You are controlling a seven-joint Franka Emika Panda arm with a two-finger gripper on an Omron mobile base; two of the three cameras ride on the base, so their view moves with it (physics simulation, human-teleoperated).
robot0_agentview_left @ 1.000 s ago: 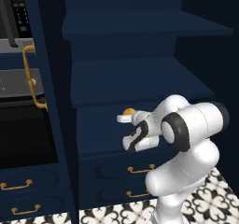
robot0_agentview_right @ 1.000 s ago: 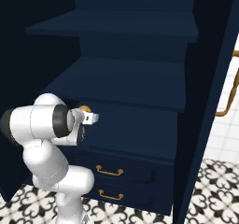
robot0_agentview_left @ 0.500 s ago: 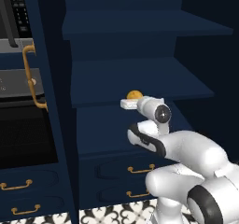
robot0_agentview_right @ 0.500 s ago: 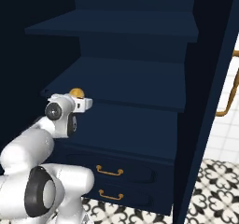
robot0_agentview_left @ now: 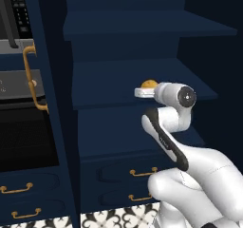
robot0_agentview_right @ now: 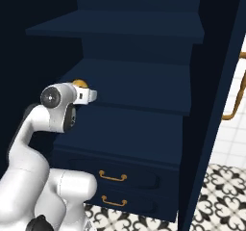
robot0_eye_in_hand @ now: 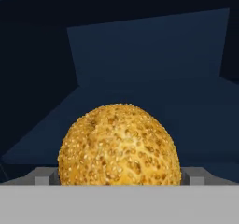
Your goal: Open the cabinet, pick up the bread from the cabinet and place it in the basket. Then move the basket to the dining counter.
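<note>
The cabinet [robot0_agentview_left: 118,80] stands with both doors swung wide, its navy shelves bare. The bread [robot0_agentview_left: 149,84] [robot0_agentview_right: 79,83] [robot0_eye_in_hand: 119,143] is a small golden seeded bun held in my gripper. My gripper [robot0_agentview_left: 142,91] [robot0_agentview_right: 89,95] [robot0_eye_in_hand: 119,177] is level with the middle shelf and points into the cabinet. It is closed on the bun, and in the hand view one fingertip [robot0_eye_in_hand: 44,176] shows on each side of the bun. The basket and the dining counter are out of view.
The left door [robot0_agentview_left: 50,127] carries a long brass handle [robot0_agentview_left: 29,75], with a dark oven front [robot0_agentview_left: 23,141] beyond it. The right door [robot0_agentview_right: 216,105] also hangs wide, with a brass handle [robot0_agentview_right: 233,100]. Two drawers with brass pulls [robot0_agentview_right: 113,177] sit below the shelves, above a patterned floor [robot0_agentview_right: 226,182].
The arm has folded back from a reaching pose. The hand has risen to the middle shelf and drawn back, carrying the bread it already held between its fingers.
</note>
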